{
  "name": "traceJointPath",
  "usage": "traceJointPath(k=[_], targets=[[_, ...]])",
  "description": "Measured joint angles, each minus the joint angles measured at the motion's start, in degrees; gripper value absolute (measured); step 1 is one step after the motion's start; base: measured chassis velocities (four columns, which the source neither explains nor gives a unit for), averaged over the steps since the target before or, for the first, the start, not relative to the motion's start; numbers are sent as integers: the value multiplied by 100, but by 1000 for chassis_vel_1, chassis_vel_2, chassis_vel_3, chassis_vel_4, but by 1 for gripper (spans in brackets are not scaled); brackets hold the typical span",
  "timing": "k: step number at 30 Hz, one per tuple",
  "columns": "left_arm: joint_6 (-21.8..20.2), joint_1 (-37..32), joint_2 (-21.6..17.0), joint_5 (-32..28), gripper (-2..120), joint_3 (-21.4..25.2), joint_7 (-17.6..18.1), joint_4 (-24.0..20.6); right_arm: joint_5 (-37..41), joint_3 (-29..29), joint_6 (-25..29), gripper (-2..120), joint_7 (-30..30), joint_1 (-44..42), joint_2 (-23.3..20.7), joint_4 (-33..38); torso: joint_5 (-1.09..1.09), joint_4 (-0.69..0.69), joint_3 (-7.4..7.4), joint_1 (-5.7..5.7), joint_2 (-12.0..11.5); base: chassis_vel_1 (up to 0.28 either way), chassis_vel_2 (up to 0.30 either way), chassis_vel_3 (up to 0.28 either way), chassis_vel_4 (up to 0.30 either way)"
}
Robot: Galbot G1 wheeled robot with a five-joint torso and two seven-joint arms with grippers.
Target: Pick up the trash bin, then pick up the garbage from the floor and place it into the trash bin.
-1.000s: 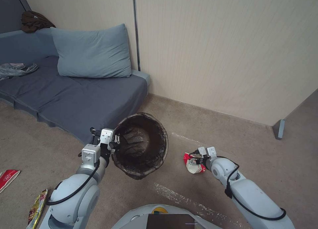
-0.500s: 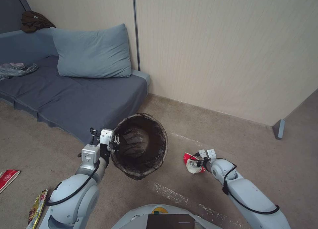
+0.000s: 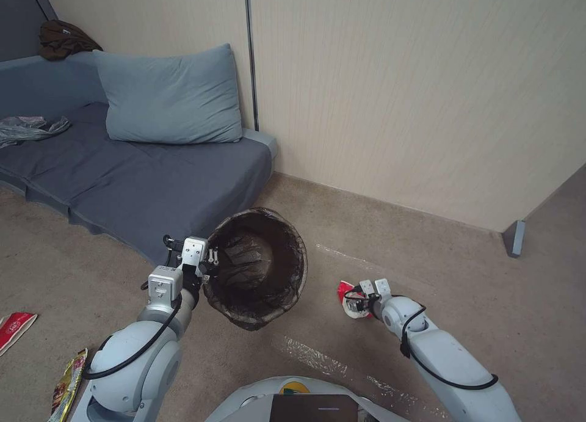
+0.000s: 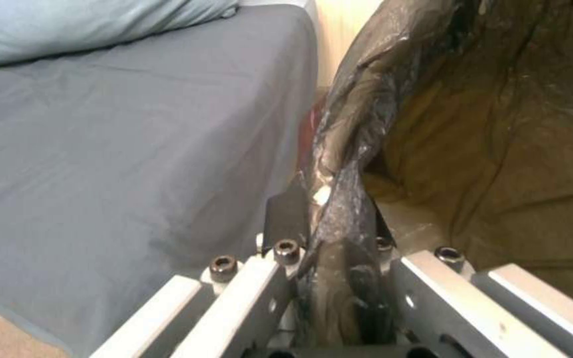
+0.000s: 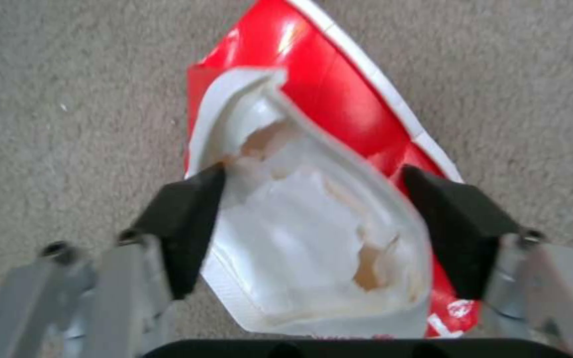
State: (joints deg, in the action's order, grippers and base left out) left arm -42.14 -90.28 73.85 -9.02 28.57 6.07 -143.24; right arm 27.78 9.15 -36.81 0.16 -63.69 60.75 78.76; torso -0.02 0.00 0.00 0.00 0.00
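The trash bin [image 3: 298,269], lined with a dark brown bag, hangs tilted above the carpet with its mouth facing up toward me. My left gripper [image 3: 206,264] is shut on its rim, and the pinched liner [image 4: 346,209] shows between the fingers. On the floor to the right lies a piece of garbage, a red-and-white wrapper [image 3: 343,291] with its white inside gaping [image 5: 313,248]. My right gripper [image 5: 320,228] is down at it and open. One black fingertip [image 5: 184,223] sits at each side of the wrapper.
A blue-grey sofa [image 3: 140,184] with a pillow [image 3: 168,98] stands just behind the bin. More garbage lies far left: a red wrapper [image 3: 15,330] and a yellow snack bag [image 3: 67,382]. A grey plastic bag [image 3: 30,129] rests on the sofa. The wall runs behind.
My right arm has sunk lower and slid slightly left, bringing its gripper down around the wrapper. The left arm and bin drifted a touch left.
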Motion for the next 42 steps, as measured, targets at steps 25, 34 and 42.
traceJointPath(k=[25, 34, 42], targets=[[0, 68, -28, -59, 0, 23, 87, 0, -11, 352, -36, 0, 24, -338, -175, 435, 3, -3, 1, 0, 0, 0, 0, 0, 0], [0, 64, -14, -59, 0, -11, 142, 0, 540, 1168, -540, 0, 392, -893, -377, 2306, 1, -1, 1, 0, 0, 0, 0, 0, 0], [0, 70, 20, 22, 0, -31, 162, -1, 1706, 1720, -553, 0, 1073, -1064, -366, 4164, 1, 0, 1, 0, 0, 0, 0, 0, 0]])
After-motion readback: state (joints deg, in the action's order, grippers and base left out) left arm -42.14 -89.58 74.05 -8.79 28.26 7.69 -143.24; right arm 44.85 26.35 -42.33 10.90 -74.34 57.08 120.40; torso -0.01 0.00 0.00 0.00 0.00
